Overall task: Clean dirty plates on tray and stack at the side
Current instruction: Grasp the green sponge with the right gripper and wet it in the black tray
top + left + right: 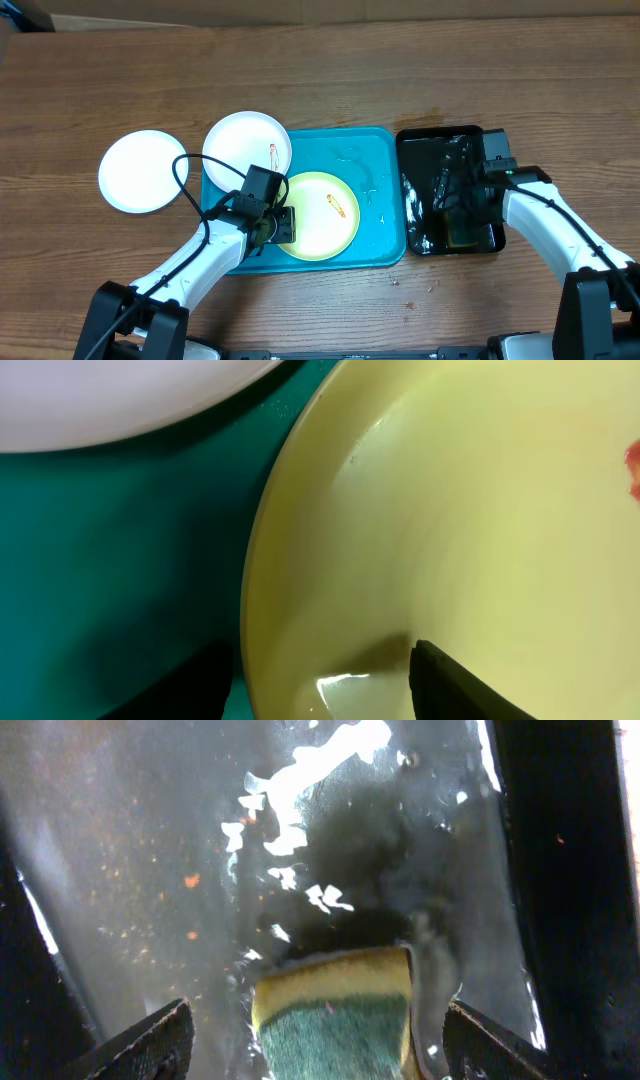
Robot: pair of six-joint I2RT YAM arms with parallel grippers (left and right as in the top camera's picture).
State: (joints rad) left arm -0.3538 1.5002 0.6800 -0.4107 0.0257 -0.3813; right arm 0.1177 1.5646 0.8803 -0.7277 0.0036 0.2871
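The pale yellow-green plate (322, 222) lies on the turquoise tray (365, 160) and has an orange smear. My left gripper (277, 224) is open, and its fingers straddle the plate's left rim; in the left wrist view the rim (262, 590) runs between the jaws (320, 685). A white plate (245, 145) with a thin reddish smear overlaps the tray's back left corner. A second white plate (143, 170) lies on the table left of the tray. My right gripper (462, 205) is open over a yellow-and-green sponge (335, 1015), which sits between its fingers (315, 1035).
The glossy black tray (425, 150) stands right of the turquoise tray, wet, with water and orange specks on its floor (150, 870). Water drops lie on the turquoise tray's right part. A cardboard edge runs along the far side of the table.
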